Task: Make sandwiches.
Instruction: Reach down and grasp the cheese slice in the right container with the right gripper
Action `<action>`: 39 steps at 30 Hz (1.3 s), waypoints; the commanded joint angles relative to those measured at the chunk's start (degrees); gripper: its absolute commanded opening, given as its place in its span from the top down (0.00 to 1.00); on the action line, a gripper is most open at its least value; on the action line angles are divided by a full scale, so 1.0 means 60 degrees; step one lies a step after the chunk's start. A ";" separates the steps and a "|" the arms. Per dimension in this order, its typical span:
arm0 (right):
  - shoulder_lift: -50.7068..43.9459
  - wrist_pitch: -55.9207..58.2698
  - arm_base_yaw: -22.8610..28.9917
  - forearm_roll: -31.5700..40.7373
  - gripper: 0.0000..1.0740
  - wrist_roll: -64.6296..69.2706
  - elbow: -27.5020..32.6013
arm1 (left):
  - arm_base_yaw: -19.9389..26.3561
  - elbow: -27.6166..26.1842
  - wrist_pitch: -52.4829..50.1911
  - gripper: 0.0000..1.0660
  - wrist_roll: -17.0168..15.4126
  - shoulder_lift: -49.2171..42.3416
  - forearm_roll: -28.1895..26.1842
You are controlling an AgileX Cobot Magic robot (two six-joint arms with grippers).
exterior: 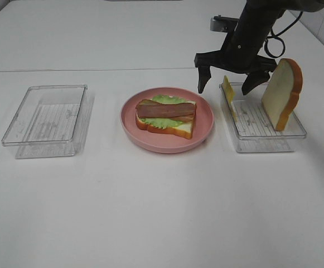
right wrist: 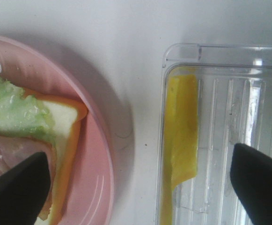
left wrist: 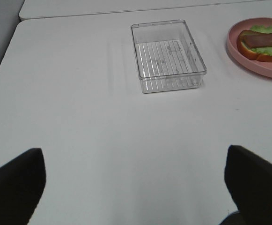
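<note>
The sandwich stack lies on the pink plate: a bread slice at the bottom, green lettuce on it, a brown bacon strip on top. In the right clear tray a yellow cheese slice stands against the wall nearest the plate, and a second bread slice leans at the far end. My right gripper hangs open above the cheese, one finger over the plate, the other over the tray. The left gripper is open over bare table.
An empty clear tray sits on the left of the white table, ahead of the left gripper in its wrist view. The plate's edge shows beyond it. A table seam runs across behind the trays.
</note>
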 commanded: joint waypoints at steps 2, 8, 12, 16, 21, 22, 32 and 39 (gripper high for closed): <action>0.0134 -0.0115 -0.0038 0.0038 0.14 -0.0057 -0.0038 | 0.0010 0.0038 -0.0057 0.08 -0.0029 -0.0172 0.0000; 0.0134 -0.0124 -0.0038 0.0038 0.25 -0.0057 -0.0038 | 0.0010 0.0038 -0.0057 0.08 -0.0029 -0.0172 0.0000; 0.0134 -0.0124 -0.0038 0.0038 0.40 -0.0057 -0.0038 | 0.0010 0.0038 -0.0057 0.08 -0.0029 -0.0172 0.0000; 0.0134 -0.0115 -0.0038 0.0038 0.45 -0.0057 -0.0038 | 0.0010 0.0038 -0.0057 0.08 -0.0029 -0.0172 0.0000; 0.0134 -0.0048 -0.0038 0.0038 0.45 -0.0057 -0.0038 | 0.0010 0.0038 -0.0057 0.08 -0.0029 -0.0172 0.0000; 0.0134 -0.0048 -0.0038 0.0038 0.45 -0.0057 -0.0038 | 0.0010 0.0038 -0.0057 0.08 -0.0029 -0.0172 0.0000; 0.0134 -0.0048 -0.0038 0.0019 0.45 -0.0057 -0.0038 | 0.0010 0.0038 -0.0057 0.08 -0.0029 -0.0172 0.0000; 0.0134 -0.0048 -0.0038 -0.0239 0.54 -0.0057 -0.0038 | 0.0010 0.0038 -0.0057 0.08 -0.0029 -0.0172 0.0010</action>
